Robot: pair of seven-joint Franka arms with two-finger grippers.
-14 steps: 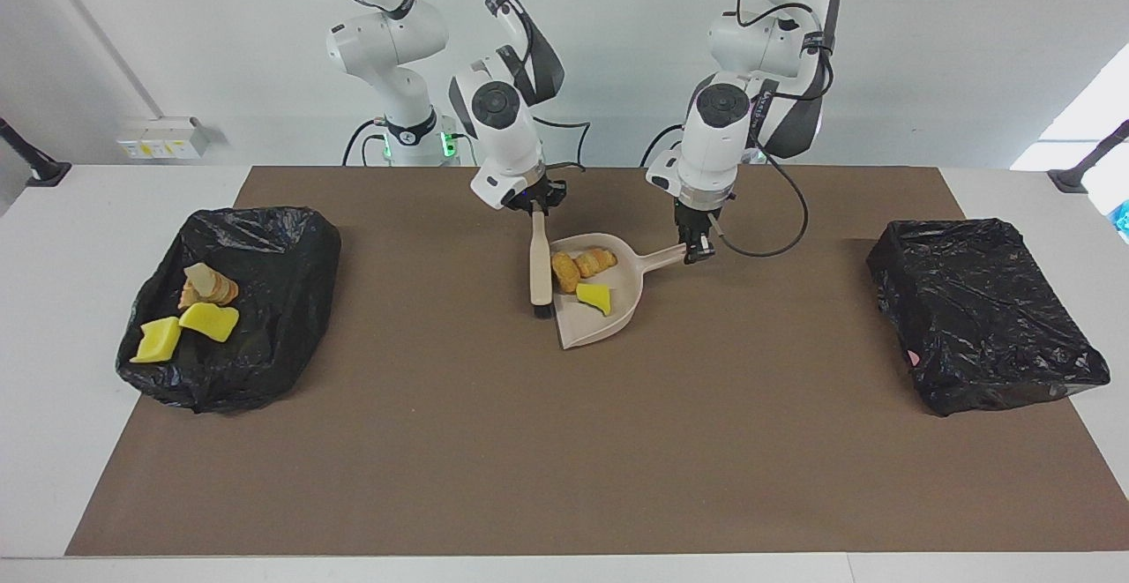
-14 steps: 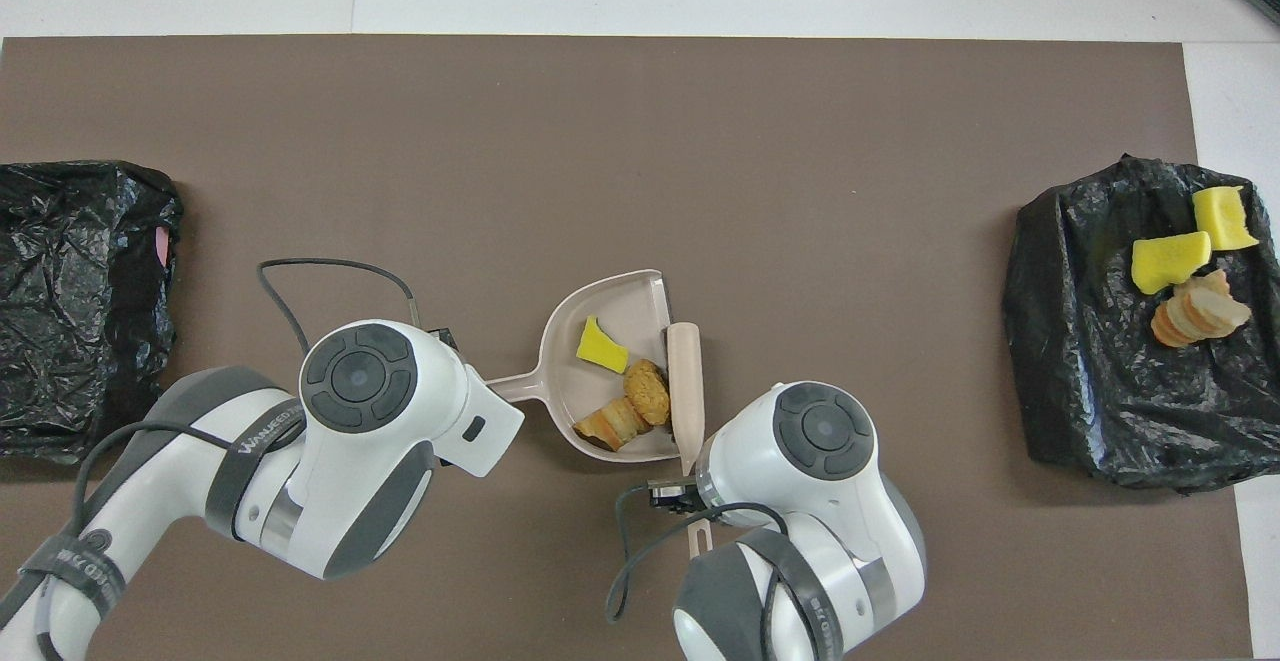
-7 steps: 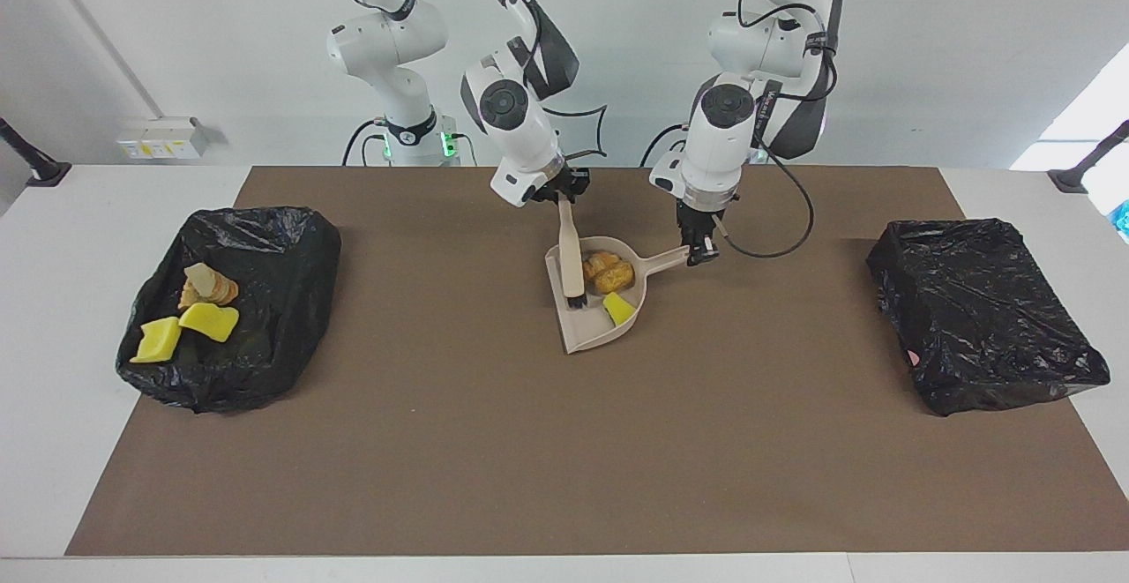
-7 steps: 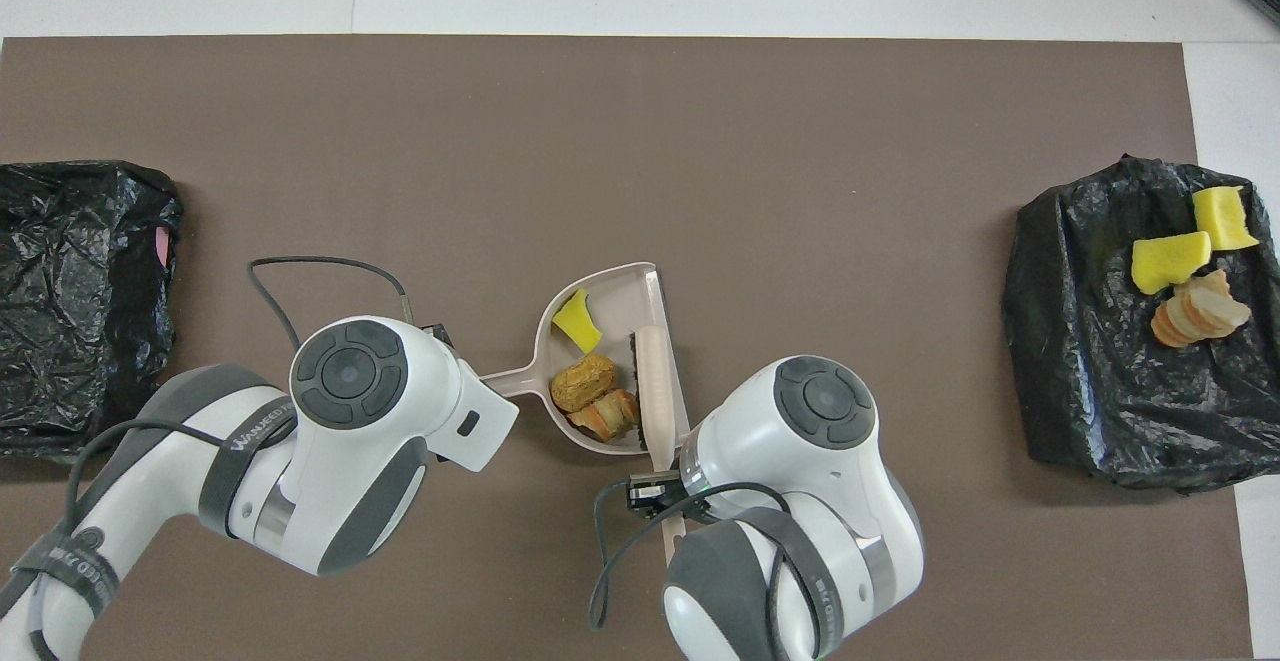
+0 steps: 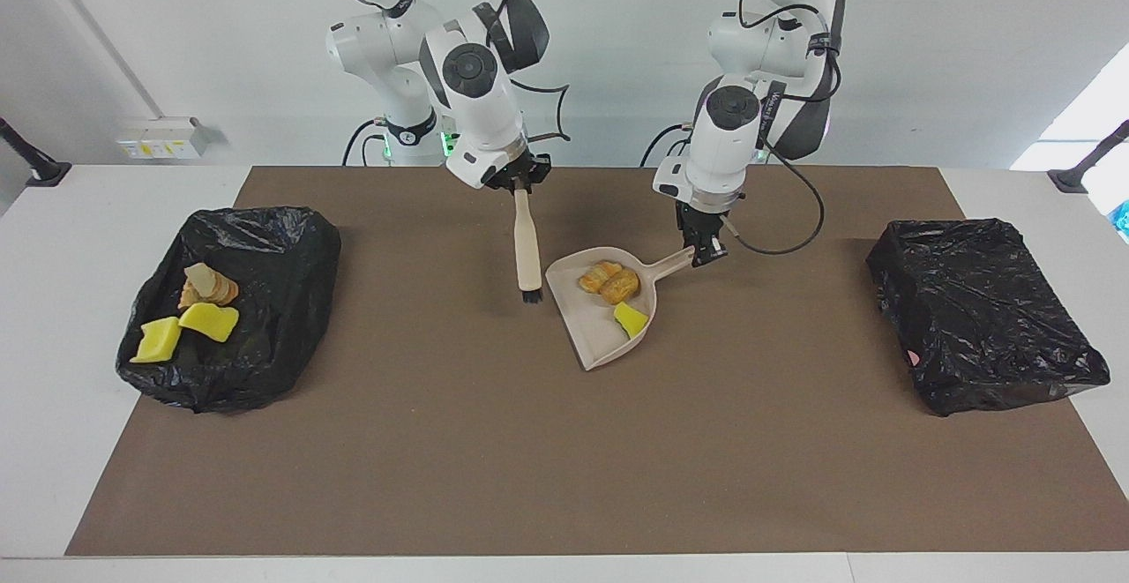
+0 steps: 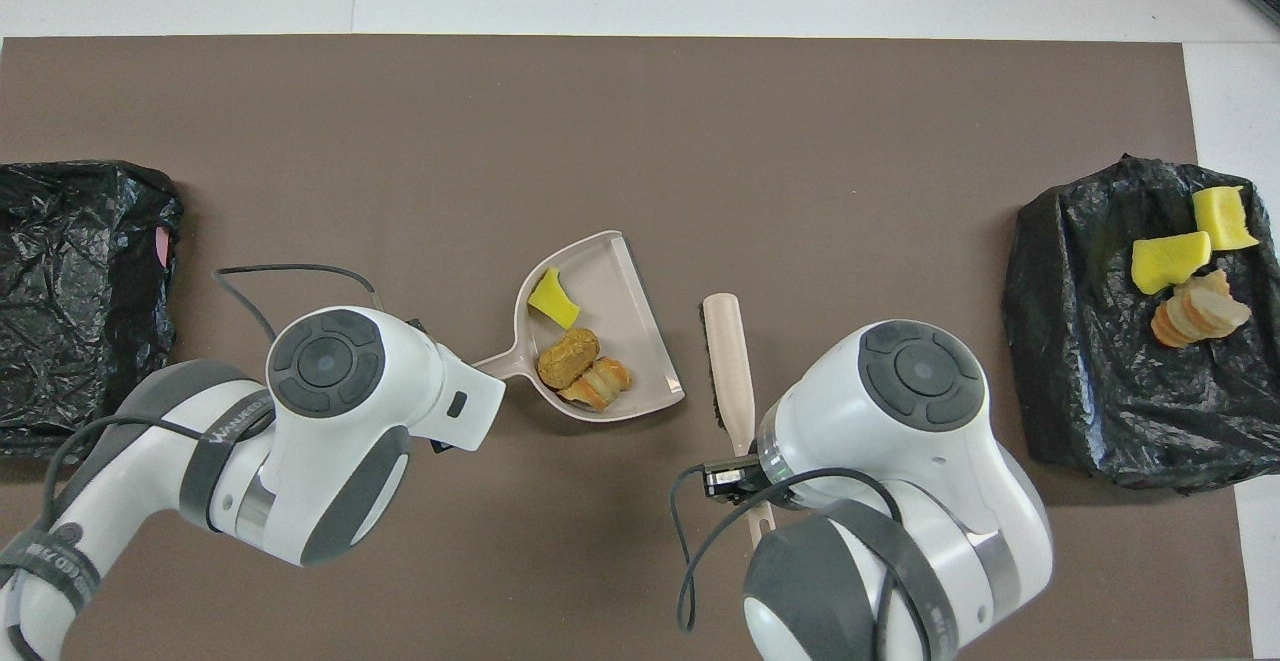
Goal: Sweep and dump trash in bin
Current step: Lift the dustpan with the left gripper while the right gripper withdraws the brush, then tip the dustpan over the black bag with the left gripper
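Observation:
My left gripper (image 5: 703,254) is shut on the handle of the beige dustpan (image 5: 595,336). The pan (image 6: 610,281) holds two orange-tan bread-like chunks (image 5: 609,281) (image 6: 583,369) and a yellow sponge piece (image 5: 631,319) (image 6: 553,297). My right gripper (image 5: 520,186) is shut on the handle of the beige brush (image 5: 527,252). The brush (image 6: 728,351) hangs bristles down beside the pan's open edge, apart from it, toward the right arm's end. In the overhead view both grippers are hidden under their wrists.
A bin lined with a black bag (image 5: 265,301) (image 6: 1090,381) stands at the right arm's end, with two yellow sponge pieces (image 5: 209,321) and a bread-like chunk (image 5: 212,286) in it. A second black-bagged bin (image 5: 979,310) (image 6: 80,281) stands at the left arm's end.
My right gripper has swept the brush into the pan, then drawn it out toward the right arm's end. The pan has turned and shifted; the scraps now sit deeper in it.

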